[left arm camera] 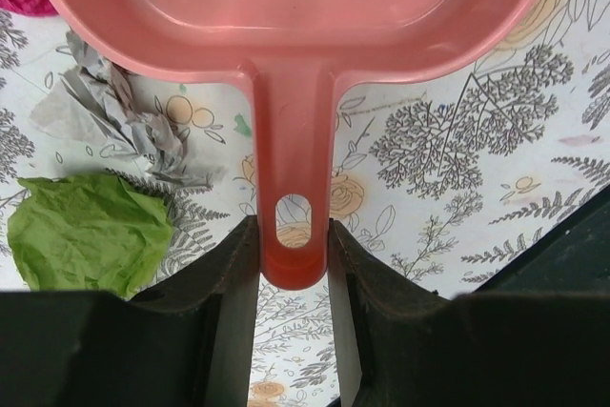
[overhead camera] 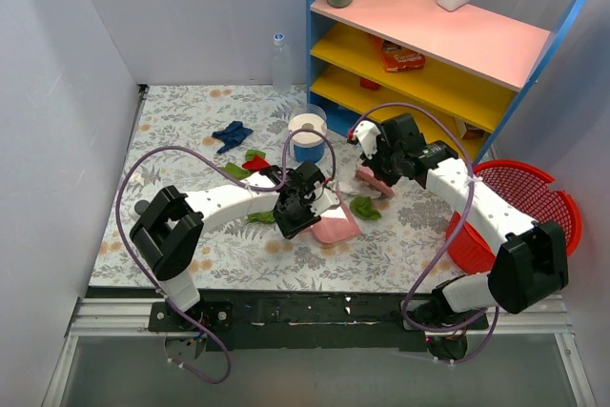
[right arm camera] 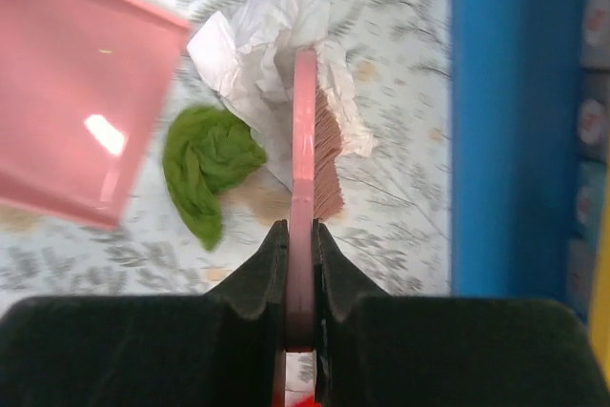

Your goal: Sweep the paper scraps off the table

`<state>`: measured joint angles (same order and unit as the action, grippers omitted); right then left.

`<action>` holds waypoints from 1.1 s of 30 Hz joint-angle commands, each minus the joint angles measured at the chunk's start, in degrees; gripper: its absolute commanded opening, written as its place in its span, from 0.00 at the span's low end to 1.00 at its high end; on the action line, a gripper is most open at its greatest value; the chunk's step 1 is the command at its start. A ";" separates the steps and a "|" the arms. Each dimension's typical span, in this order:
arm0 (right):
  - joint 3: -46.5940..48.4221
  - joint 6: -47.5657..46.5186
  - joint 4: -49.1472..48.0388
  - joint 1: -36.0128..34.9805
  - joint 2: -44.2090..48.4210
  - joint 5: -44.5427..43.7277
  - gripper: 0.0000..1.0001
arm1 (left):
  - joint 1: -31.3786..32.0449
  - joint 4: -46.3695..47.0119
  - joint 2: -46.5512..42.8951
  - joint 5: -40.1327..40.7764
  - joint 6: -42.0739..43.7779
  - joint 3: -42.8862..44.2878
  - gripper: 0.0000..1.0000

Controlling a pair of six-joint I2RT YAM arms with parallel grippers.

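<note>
We log the left gripper (left arm camera: 293, 240) clenched on the handle of the pink plastic dustpan (left arm camera: 286, 7). The right gripper (right arm camera: 301, 245) grasps the flat pink bristle brush (right arm camera: 305, 121), its bristles at a whitish crumpled paper scrap (right arm camera: 257, 35). A green paper scrap (right arm camera: 205, 164) lies just beside. The dark blue scrap (overhead camera: 231, 133) and red scrap (overhead camera: 255, 164) sit farther back on the leaf-printed cloth table (overhead camera: 191, 111).

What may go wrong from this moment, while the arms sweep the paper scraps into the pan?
1. The left pincer grips the pink dustpan only at its handle's end; a push from the brush may twist it.
2. The whitish scrap at the bristles is wide and crumpled; it or the green scrap may slip past the pan's edge.
3. The dark blue scrap lies not far from the blue cup; reaching there may tip the cup.
</note>
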<state>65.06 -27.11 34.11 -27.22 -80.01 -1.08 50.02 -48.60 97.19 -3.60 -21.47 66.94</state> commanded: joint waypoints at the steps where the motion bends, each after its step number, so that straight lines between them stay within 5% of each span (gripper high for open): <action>1: -1.07 6.18 4.81 -2.48 3.98 19.57 0.01 | 0.17 1.40 0.90 -0.89 -1.02 3.20 0.00; 11: 4.28 9.36 11.06 -2.04 6.97 24.91 0.01 | 0.17 1.14 0.55 -0.98 -1.55 2.06 0.00; 19: 14.12 5.50 14.32 -1.69 5.65 13.22 0.01 | 0.17 0.35 -6.56 1.57 1.25 -1.28 0.00; 33: 12.64 10.58 3.59 -1.60 -2.69 -10.08 0.01 | 0.17 -8.27 -6.05 0.87 2.31 0.65 0.00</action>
<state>77.38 -19.99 41.67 -28.95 -81.23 -4.32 50.02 -54.68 91.59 -2.35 -19.31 65.63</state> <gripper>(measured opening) 0.134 0.293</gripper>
